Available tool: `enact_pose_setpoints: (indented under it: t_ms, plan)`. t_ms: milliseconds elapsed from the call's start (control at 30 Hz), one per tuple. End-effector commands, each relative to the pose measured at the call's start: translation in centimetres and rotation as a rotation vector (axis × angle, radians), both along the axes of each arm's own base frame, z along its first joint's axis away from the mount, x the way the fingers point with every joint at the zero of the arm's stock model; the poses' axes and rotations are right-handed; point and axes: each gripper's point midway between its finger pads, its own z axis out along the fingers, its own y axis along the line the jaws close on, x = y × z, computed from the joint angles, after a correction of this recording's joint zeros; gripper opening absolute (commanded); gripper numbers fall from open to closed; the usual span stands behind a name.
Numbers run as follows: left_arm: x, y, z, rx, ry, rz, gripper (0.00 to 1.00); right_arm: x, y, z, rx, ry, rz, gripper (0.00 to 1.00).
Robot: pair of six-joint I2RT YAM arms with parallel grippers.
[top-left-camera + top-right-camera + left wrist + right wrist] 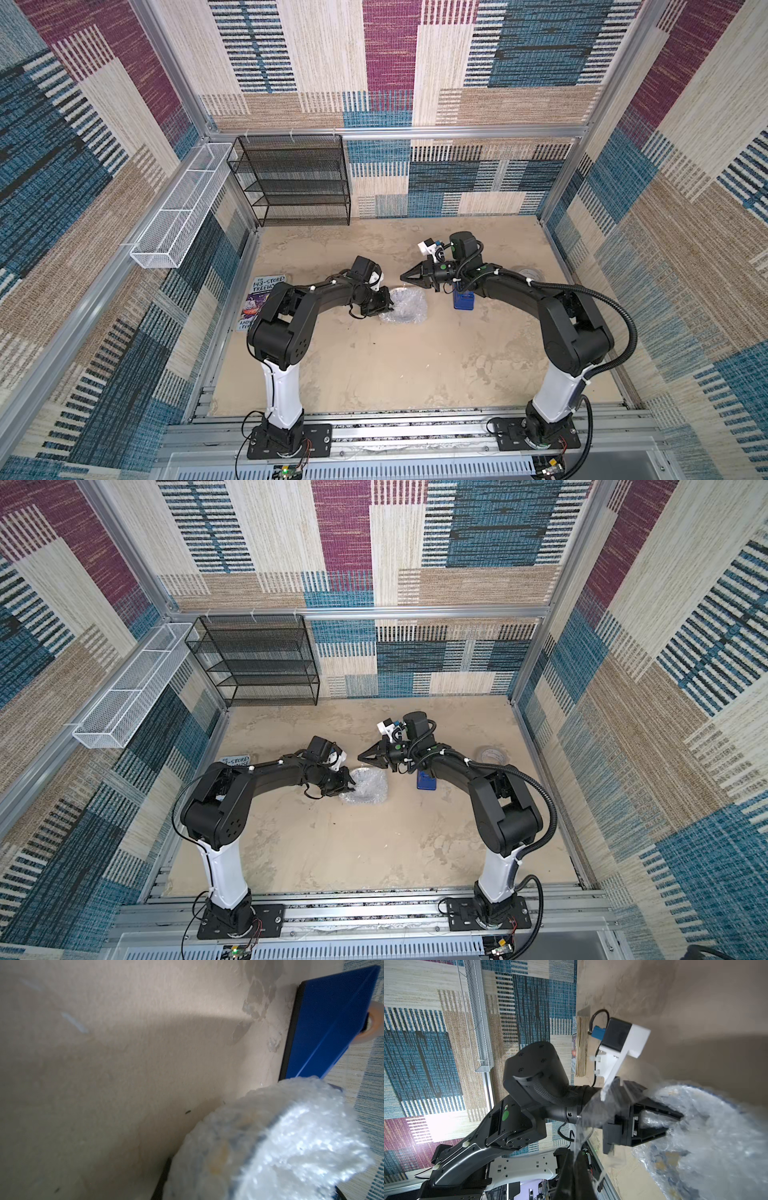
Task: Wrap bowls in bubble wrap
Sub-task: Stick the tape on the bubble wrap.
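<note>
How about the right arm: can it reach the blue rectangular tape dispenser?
Probably yes: the blue rectangular tape dispenser stands uncovered beside that arm's wrist, but the right gripper is shut and must open first.

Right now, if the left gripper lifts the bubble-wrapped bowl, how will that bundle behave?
The bubble wrap looks loose and crumpled, so it would probably sag rather than lift stiffly. The bowl showing through is likely heavy for its size and might slide inside. The left gripper grips at one edge, so the bundle may tilt or unfold.
</note>
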Motion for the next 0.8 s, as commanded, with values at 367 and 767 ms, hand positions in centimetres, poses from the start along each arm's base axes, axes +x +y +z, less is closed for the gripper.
enact_pose_setpoints:
  t_ms: [367, 767]
  plan:
    - [-0.1, 1.3, 0.2, 0.078, -0.028, -0.009, 0.00, -4.5, -0.2, -6.8, -0.134, 0.184, 0.130, 0.00]
    - [0.0, 1.5, 0.4, 0.093, -0.040, -0.006, 0.00, -2.2, -1.5, -14.4, -0.398, 0.273, 0.038, 0.00]
